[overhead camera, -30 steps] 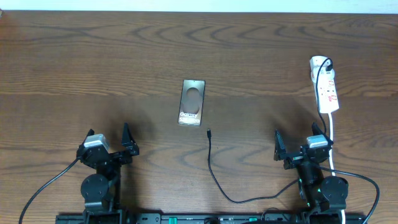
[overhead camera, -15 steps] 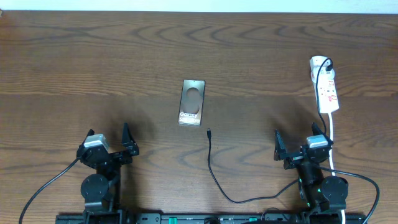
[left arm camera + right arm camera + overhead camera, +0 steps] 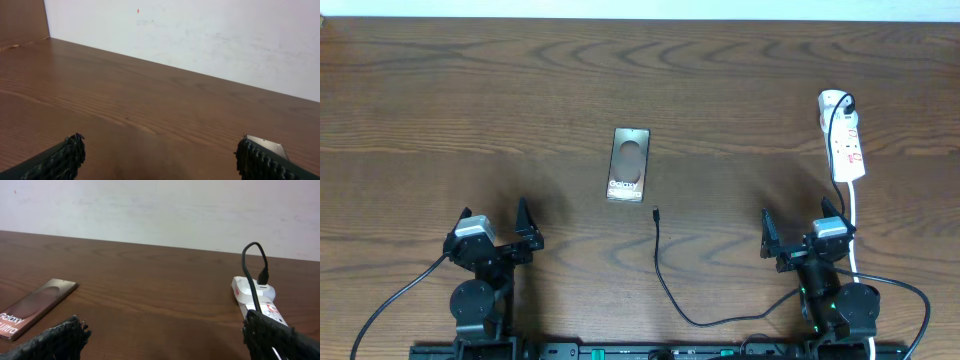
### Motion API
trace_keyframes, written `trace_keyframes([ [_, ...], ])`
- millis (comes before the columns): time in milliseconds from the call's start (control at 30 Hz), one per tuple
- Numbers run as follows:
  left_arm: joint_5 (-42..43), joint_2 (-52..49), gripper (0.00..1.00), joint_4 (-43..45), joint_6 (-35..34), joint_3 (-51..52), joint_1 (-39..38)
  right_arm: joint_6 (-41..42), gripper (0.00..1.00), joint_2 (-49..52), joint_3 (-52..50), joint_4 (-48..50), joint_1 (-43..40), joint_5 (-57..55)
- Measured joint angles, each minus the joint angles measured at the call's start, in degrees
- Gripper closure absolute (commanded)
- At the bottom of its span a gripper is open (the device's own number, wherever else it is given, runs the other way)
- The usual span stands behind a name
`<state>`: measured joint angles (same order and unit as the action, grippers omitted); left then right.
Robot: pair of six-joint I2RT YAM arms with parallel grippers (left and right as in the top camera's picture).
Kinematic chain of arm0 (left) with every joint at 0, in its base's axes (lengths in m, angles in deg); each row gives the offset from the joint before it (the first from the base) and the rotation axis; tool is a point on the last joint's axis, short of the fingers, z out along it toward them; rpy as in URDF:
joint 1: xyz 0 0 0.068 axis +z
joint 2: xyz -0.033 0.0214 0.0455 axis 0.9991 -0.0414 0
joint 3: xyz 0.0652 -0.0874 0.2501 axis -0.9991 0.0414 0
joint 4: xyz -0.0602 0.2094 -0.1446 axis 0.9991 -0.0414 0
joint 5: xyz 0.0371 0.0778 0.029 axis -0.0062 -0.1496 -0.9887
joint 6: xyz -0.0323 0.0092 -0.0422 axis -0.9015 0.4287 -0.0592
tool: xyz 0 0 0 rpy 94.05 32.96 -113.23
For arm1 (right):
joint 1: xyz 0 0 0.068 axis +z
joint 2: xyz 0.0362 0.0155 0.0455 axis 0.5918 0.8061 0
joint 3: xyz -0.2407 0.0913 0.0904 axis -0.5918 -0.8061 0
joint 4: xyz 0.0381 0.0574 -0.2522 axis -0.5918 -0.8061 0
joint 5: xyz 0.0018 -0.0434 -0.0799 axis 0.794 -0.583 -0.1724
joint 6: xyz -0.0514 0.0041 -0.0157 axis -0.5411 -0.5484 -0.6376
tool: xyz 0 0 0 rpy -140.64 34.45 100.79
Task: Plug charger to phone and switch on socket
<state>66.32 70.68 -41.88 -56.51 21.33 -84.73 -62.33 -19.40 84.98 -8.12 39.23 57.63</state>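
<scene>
The phone [image 3: 629, 165] lies flat mid-table, bronze screen up with white "Galaxy" text; it also shows in the right wrist view [image 3: 35, 307], and a corner shows in the left wrist view [image 3: 266, 145]. The charger cable [image 3: 665, 280] curls from the front edge to its plug tip [image 3: 657, 213], just below and right of the phone. The white socket strip [image 3: 843, 137] lies at the right with a black plug in it, and also shows in the right wrist view [image 3: 255, 294]. My left gripper [image 3: 497, 230] and right gripper [image 3: 800, 238] are open and empty near the front edge.
A white cord [image 3: 854, 225] runs from the socket strip down past my right arm. A white wall [image 3: 160, 210] stands behind the table's far edge. Black arm cables [image 3: 390, 300] trail at the front left and right.
</scene>
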Motion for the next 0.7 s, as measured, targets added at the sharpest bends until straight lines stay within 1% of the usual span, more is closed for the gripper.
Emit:
trace_keyframes([
  [333, -0.1, 0.0, 0.02, 0.1, 0.0, 0.0, 0.0, 0.0, 0.01, 0.0, 0.0, 0.0, 0.0, 0.0],
  [433, -3.7, 0.0, 0.02, 2.6, 0.0, 0.3, 0.0, 0.0, 0.01, 0.0, 0.0, 0.0, 0.0, 0.0],
  [500, -5.8, -0.1, 0.02, 10.8, 0.0, 0.9, 0.0, 0.0, 0.01, 0.0, 0.0, 0.0, 0.0, 0.0],
  [533, -6.5, -0.2, 0.02, 17.6, 0.0, 0.8, 0.0, 0.0, 0.01, 0.0, 0.0, 0.0, 0.0, 0.0],
  [567, -7.0, -0.1, 0.02, 22.2, 0.0, 0.7, 0.0, 0.0, 0.01, 0.0, 0.0, 0.0, 0.0, 0.0],
  [633, -7.6, 0.0, 0.02, 28.8, 0.0, 0.5, 0.0, 0.0, 0.01, 0.0, 0.0, 0.0, 0.0, 0.0],
  [700, -7.9, 0.0, 0.02, 32.2, 0.0, -0.4, 0.0, 0.0, 0.01, 0.0, 0.0, 0.0, 0.0, 0.0],
])
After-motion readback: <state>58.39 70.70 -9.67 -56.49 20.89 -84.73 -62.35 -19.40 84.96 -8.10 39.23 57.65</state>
